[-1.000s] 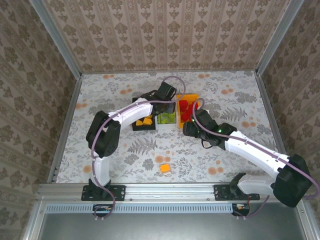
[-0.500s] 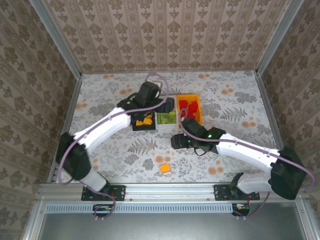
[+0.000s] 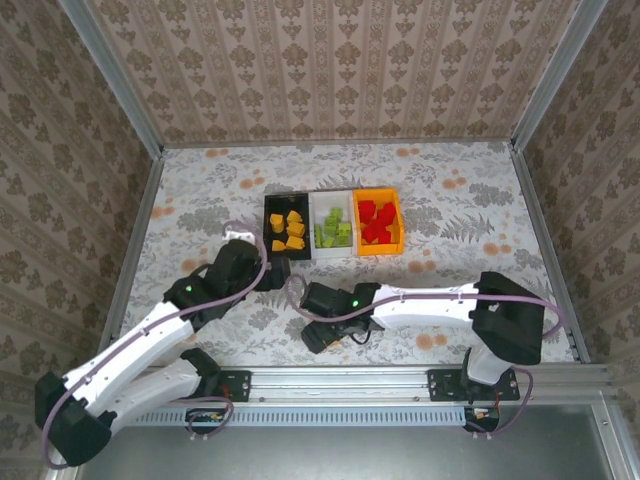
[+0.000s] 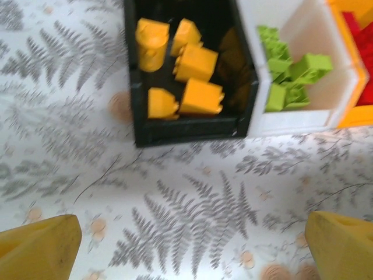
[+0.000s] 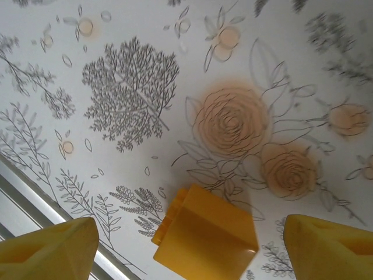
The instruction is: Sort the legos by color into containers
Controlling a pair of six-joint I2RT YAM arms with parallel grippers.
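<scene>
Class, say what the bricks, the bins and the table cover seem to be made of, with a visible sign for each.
Bricks: likely hard plastic, smooth; crisp moulded edges, even colour.
Bins: probably plastic too; thin straight walls, slightly glossy.
Table cover: looks like printed paper or vinyl, flat and matte; which one is unclear.

Orange-yellow brick (image 5: 205, 233) of smooth, hard plastic with a soft sheen. Black bin (image 4: 186, 133), white bin (image 4: 291, 122) and orange bin (image 3: 380, 250) are smooth moulded plastic, and the white one looks slightly glossy. Table cover (image 3: 200, 190) is matt, printed with flowers and ferns. Rail (image 3: 340, 377) along the near edge is ribbed bare metal. Left gripper (image 4: 186, 251) has matt yellow fingertips (image 4: 38, 248).
</scene>
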